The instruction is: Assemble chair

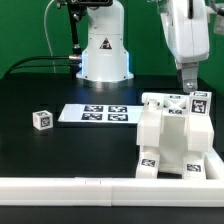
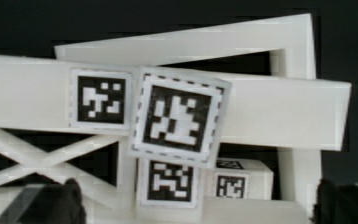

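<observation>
Gripper (image 1: 190,82) hangs straight over the chair (image 1: 170,135), fingers spread wide, nothing between them. Fingertips sit just above the chair's tall back post (image 1: 199,104), close to its tagged top; can't tell if they touch it.

Wrist view: both fingertips (image 2: 48,200) show as dark blurred shapes with a wide gap between them. Directly below the gripper: a tilted tagged panel (image 2: 176,115), white crossbars behind it, an X-brace (image 2: 43,160) lower down, more tags beneath.

Chair is a white blocky assembly, mostly put together, standing on the black table (image 1: 40,90) right under the gripper and up against the long white rail (image 1: 90,187) at the near edge.

Farther from the gripper, toward the exterior view's left: the marker board (image 1: 95,114), flat on the table. Beyond that, well apart, a small white tagged cube (image 1: 42,119) on its own.

No containers visible.
</observation>
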